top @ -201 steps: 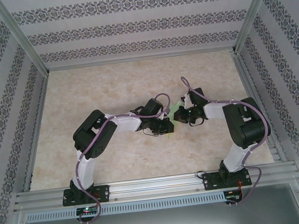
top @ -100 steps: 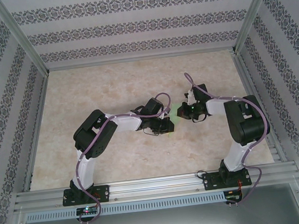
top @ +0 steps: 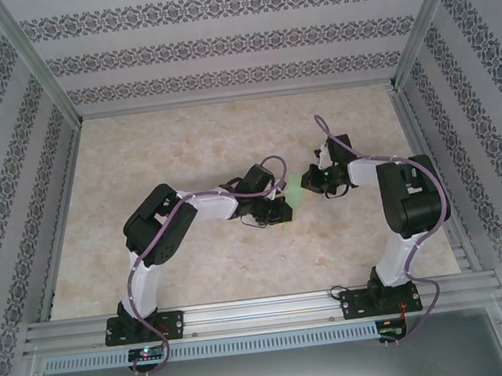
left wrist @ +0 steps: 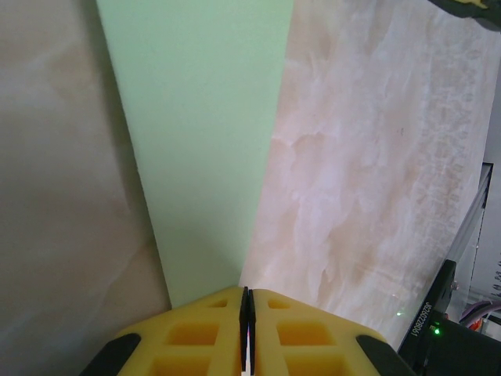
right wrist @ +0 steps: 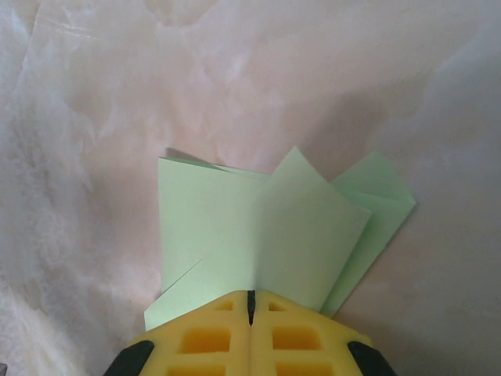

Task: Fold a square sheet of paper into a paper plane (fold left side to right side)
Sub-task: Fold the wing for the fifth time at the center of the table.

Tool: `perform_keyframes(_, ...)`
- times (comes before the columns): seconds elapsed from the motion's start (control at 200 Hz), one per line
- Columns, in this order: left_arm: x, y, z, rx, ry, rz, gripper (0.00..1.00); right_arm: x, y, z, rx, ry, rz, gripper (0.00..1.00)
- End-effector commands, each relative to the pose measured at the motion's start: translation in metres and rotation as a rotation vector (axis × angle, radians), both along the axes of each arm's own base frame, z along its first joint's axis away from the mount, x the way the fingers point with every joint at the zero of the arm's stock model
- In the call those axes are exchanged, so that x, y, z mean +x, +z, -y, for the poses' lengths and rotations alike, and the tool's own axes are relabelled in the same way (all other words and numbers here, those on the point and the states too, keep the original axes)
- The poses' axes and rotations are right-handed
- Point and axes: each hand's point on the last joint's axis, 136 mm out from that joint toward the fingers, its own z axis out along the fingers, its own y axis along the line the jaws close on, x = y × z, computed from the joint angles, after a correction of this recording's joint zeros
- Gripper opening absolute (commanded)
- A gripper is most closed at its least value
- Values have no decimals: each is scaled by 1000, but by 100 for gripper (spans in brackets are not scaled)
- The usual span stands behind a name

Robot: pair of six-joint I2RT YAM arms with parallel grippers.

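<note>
Near the middle of the top view, the folded green paper lies between the two grippers on the marbled table. The left gripper sits just lower left of it and the right gripper just to its right.

In the left wrist view the yellow fingers are pressed together. A long strip of the paper narrows down into them, apparently pinched, and casts a shadow on the table along its left edge. In the right wrist view the fingers are also pressed together. The paper's near edge runs under their tips, but I cannot tell whether it is pinched. Beyond them, several layers fan out with corners pointing to the upper right.

Bare table stretches above the arms and across the left side of the top view. The right arm's elbow sits close to the table's right edge.

A second ago the two grippers were almost touching. Since then the right one has drawn off toward the upper right, uncovering more green. The left arm has kept its place.
</note>
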Motion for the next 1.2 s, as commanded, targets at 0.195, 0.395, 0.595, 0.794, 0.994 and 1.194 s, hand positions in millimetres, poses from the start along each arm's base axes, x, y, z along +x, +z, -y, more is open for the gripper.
perform_keyframes(0.195,-26,-33,-16,110,-28,-94,13,6,-9,5,6,-22,-30,0)
perform_keyframes(0.395,-34,-33,-24,127,-33,-106,13,-7,-7,-3,14,-3,-30,0)
perform_keyframes(0.595,-45,-31,-36,145,-34,-116,12,-18,-7,-12,10,22,-36,0)
perform_keyframes(0.794,-55,-27,-43,147,-50,-127,13,-19,-14,-14,0,24,-66,0)
perform_keyframes(0.994,-63,-25,-49,153,-59,-138,13,-17,-14,-18,-9,40,-71,0)
perform_keyframes(1.194,-69,-22,-56,158,-52,-136,13,-15,-17,-32,-2,72,-83,0)
